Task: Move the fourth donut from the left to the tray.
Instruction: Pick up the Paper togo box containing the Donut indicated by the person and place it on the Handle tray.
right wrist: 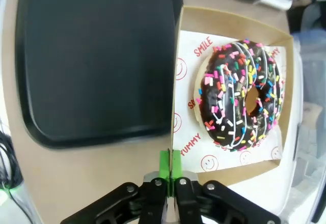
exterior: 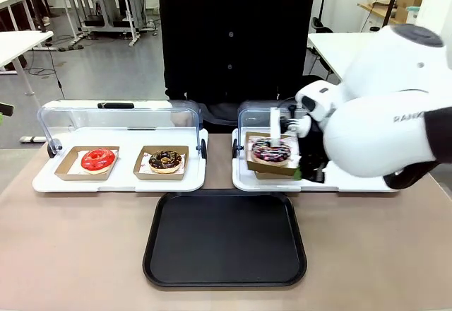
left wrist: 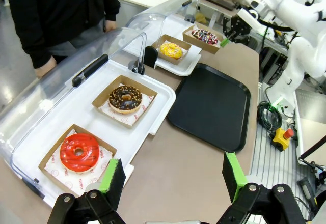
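Brown cardboard is what your right gripper [exterior: 305, 172] pinches in the front view: the near right edge of the small box [exterior: 270, 154] carrying the fourth donut [exterior: 271, 151], held just above the right white display tray [exterior: 244, 178]. The black tray [exterior: 224, 237] lies bare on the tan table [exterior: 78, 254], nearer than both display trays. On the left display tray [exterior: 120, 178], a red donut [exterior: 97, 160] and a chocolate donut with crumbs [exterior: 166, 160] sit in their own boxes under a raised clear lid [exterior: 116, 119]. A person in black [exterior: 236, 35] stands at the far side.

In the left wrist view, your left gripper [left wrist: 172, 179] stands wide open over the table edge, holding nothing. A yellow donut [left wrist: 171, 50] sits in its box (far display tray).

In the right wrist view, the green pads [right wrist: 170, 165] are shut flat on the box wall. The paper liner [right wrist: 191, 81] under the sprinkled donut reads "SMILE" and "YUMMY", with smiley faces. The black tray lies to the left.
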{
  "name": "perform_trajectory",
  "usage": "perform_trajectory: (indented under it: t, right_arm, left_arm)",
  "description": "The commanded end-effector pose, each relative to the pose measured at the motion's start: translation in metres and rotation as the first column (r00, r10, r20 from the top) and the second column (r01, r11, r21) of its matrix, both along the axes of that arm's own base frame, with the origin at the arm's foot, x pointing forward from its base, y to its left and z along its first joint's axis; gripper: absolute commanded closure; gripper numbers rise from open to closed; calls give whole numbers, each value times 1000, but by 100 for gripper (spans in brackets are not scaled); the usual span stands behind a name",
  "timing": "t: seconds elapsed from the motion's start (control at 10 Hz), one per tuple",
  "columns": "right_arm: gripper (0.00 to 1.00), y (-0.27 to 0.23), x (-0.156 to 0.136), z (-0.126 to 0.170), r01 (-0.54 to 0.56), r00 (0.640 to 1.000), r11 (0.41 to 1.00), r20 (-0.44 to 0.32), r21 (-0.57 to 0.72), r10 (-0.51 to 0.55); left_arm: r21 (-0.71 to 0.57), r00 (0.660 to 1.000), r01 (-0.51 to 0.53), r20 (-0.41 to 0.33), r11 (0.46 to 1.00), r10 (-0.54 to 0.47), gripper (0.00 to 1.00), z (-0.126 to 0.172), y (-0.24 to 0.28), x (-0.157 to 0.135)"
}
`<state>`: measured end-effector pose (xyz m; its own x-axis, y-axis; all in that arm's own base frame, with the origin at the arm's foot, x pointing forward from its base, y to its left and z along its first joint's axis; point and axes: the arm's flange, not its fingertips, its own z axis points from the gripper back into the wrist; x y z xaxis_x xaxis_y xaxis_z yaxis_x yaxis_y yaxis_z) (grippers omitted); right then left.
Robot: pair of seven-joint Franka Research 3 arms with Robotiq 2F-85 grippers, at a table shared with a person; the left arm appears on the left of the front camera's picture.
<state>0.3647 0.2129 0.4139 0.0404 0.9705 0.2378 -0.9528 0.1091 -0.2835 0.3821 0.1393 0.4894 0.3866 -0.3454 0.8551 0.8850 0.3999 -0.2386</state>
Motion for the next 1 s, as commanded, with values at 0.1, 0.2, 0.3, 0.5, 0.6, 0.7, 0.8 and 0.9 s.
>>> perform_trajectory:
  t: [0.1, 0.2, 0.3, 0.5, 0.6, 0.7, 0.8, 0.9]
  right_arm:
    - [98, 28, -85, -51, 24, 999, 999, 31, -36, -22]
    - [98, 41, -94, -62, 9, 1000, 999, 22, -52, -8]
    - [98, 54, -105, -72, -9, 1000, 998, 12, -57, 10]
    - [98, 72, -124, -88, -47, 999, 996, 9, -77, 48]
    - [98, 77, -131, -93, -60, 998, 995, 5, -85, 60]
    - [98, 80, -136, -98, -72, 997, 993, -5, -88, 72]
    - [98, 81, -138, -101, -79, 997, 993, -8, -83, 78]
    - [98, 81, -140, -103, -80, 997, 993, -11, -82, 79]
  left_arm:
    - [-17, 1000, 7, 18, 1000, -6, 0, 2, 0, 1]
    - [-17, 1000, 7, 18, 1000, -6, 0, 2, 0, 1]
    - [-17, 1000, 7, 18, 1000, -6, 0, 2, 0, 1]
    - [-17, 1000, 7, 18, 1000, -6, 0, 2, 0, 1]
    - [-17, 1000, 7, 18, 1000, -6, 0, 2, 0, 1]
    - [-17, 1000, 7, 18, 1000, -6, 0, 2, 0, 1]
    - [-17, 1000, 7, 18, 1000, -6, 0, 2, 0, 1]
    - [-17, 1000, 7, 18, 1000, -6, 0, 2, 0, 1]
